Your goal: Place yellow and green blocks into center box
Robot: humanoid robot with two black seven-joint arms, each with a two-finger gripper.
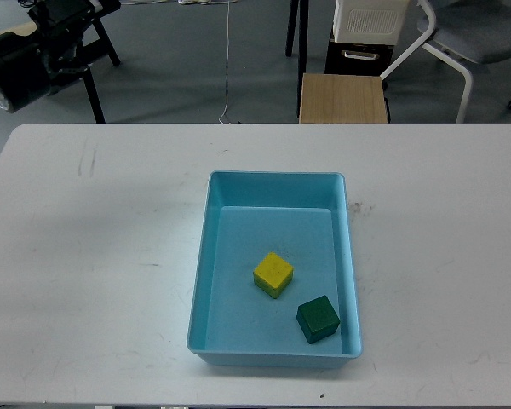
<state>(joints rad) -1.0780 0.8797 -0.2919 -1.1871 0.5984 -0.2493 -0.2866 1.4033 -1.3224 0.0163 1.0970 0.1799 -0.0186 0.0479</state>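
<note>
A yellow block (273, 273) lies in the middle of the light blue box (277, 178) at the centre of the white table. A dark green block (317, 319) lies in the box's front right corner, a little apart from the yellow one. My left arm is raised off the table at the far top left. Its gripper end (75, 17) is dark and partly cut off by the frame edge, so the fingers cannot be told apart. It holds nothing that I can see. My right gripper is out of view.
The white table (443, 221) spreads on all sides of the box. Behind its far edge stand a wooden stool (342, 98), a white unit (370, 21), a chair (477, 38) and black stand legs (294, 30).
</note>
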